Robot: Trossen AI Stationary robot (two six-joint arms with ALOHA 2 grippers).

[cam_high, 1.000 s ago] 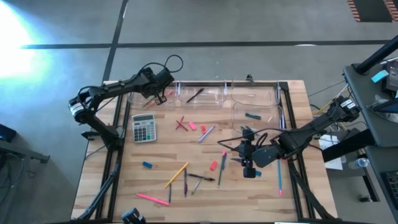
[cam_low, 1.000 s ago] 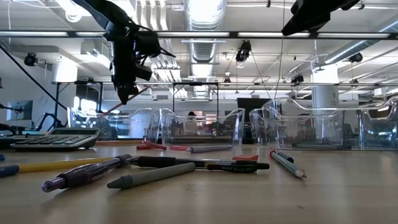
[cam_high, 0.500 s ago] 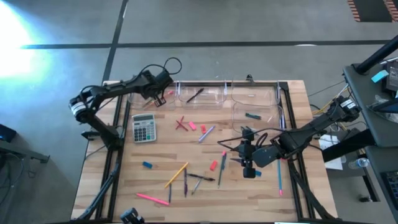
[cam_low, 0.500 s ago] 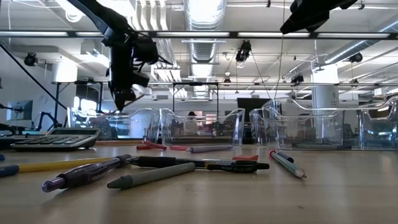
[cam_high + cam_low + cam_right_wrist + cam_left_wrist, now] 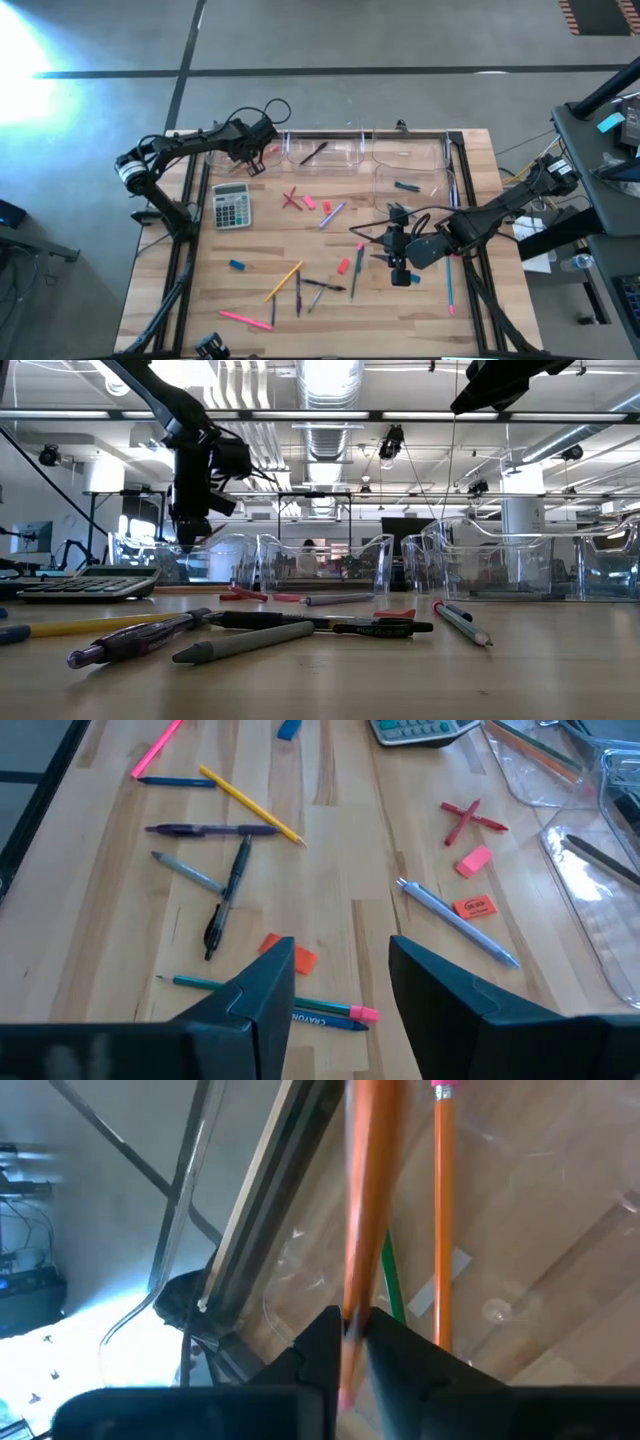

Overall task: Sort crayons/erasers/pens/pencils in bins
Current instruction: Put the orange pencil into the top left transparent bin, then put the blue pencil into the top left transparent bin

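The wooden table carries four clear bins across its twelve o'clock edge and a grey calculator at nine o'clock. The left end effector hangs over the ten o'clock bin, fingers barely parted around an orange pencil above two others lying there. The right end effector hovers at four o'clock, half open and empty, over scattered pens and three erasers.

Left gripper at upper left of the high view, arm extended, fingers pinched close. Right gripper at lower centre-right, arm folded, fingers parted, empty.
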